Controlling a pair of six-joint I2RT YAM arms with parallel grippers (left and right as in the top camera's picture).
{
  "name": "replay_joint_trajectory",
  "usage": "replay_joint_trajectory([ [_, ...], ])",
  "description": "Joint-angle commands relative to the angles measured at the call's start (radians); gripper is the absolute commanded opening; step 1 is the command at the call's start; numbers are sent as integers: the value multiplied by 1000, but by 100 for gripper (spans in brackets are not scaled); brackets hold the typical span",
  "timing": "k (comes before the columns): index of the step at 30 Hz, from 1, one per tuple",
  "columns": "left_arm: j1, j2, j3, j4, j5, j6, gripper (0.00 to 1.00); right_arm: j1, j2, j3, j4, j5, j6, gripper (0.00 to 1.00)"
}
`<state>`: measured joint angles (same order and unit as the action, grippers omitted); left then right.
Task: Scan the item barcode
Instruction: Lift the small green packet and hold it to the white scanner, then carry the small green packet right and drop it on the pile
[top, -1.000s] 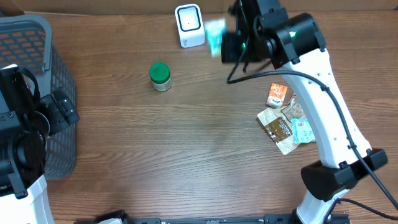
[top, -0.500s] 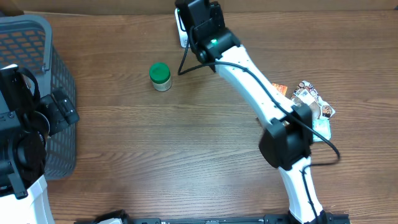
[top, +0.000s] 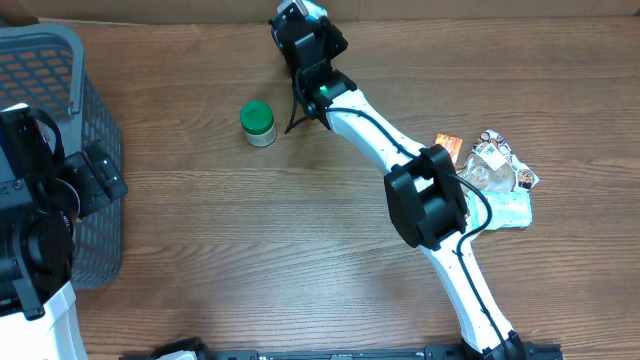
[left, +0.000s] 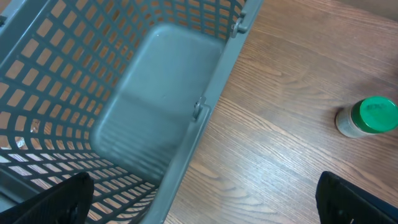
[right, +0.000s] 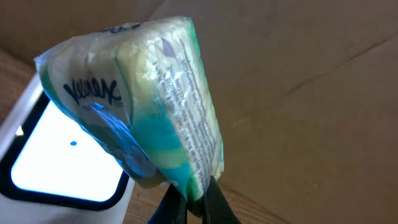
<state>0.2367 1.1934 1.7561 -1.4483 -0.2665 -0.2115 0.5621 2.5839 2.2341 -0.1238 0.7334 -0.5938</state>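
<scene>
Right arm (top: 425, 195) extended far forward, right gripper (right: 189, 200) pinched closed, left arm (top: 40, 200) folded, left gripper (left: 208, 206) spread wide

table (top: 250, 260): basket (top: 50, 38), jar (top: 257, 122), scanner (right: 62, 165), snack packets (top: 492, 178)

A mock shop checkout: shopping basket (top: 60, 50), barcode scanner (right: 62, 168), packaged snacks (top: 492, 170) on a wooden table (top: 300, 250)
</scene>
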Motion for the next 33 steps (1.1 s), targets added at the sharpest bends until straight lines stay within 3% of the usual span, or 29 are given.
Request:
replay_joint_trajectory([
  [1,5,-9,19,1,-10,-21,100,-8,18,9,8,14,-39,4],
  [22,5,-8,19,1,-10,-21,100,2,-7,9,-99,13,-30,4],
  [26,5,-6,19,1,-10,-21,100,8,-78,9,-204,-18,109,4],
  [33,5,-2,19,1,-10,-21,100,2,-386,10,-763,-498,597,4],
])
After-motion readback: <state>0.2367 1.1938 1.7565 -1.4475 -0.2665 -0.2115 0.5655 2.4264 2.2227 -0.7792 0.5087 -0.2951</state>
